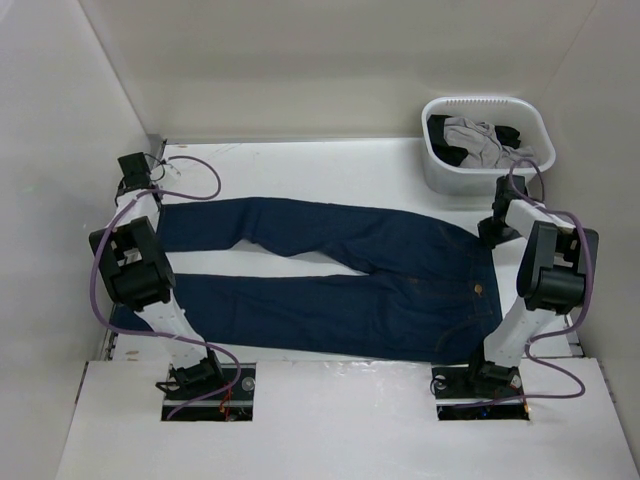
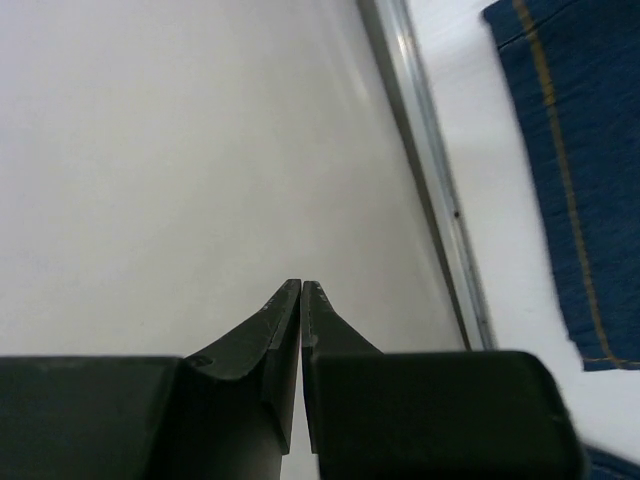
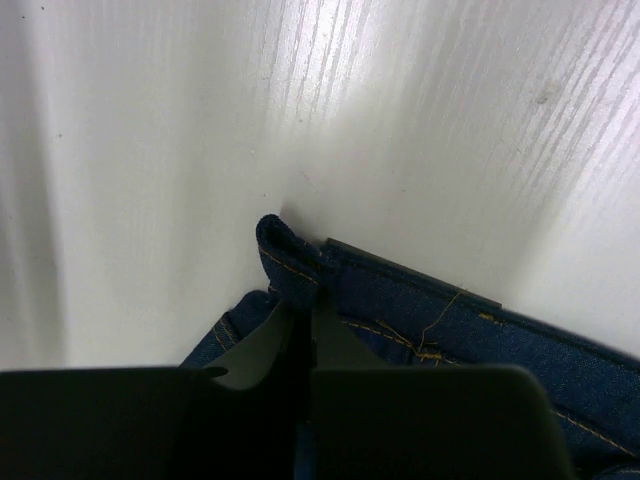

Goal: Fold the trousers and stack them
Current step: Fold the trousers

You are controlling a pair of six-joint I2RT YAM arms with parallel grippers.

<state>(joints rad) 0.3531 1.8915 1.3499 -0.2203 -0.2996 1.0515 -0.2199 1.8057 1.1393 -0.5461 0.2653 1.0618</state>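
Observation:
The dark navy trousers (image 1: 330, 275) lie flat across the table, legs to the left and waist to the right, with a small tan patch (image 1: 479, 290) on the waistband. My right gripper (image 1: 495, 230) is at the far corner of the waistband. In the right wrist view the right gripper (image 3: 303, 305) is shut on a pinched fold of the waistband (image 3: 290, 250). My left gripper (image 1: 133, 170) is beside the far leg's cuff at the table's left edge. In the left wrist view the left gripper (image 2: 301, 285) is shut and empty, facing the white wall, with the cuff (image 2: 570, 150) apart to its right.
A white basket (image 1: 455, 180) stands at the back right with grey and black garments (image 1: 480, 140) in it. White walls close in the table on the left, back and right. A metal strip (image 2: 440, 200) runs along the base of the left wall.

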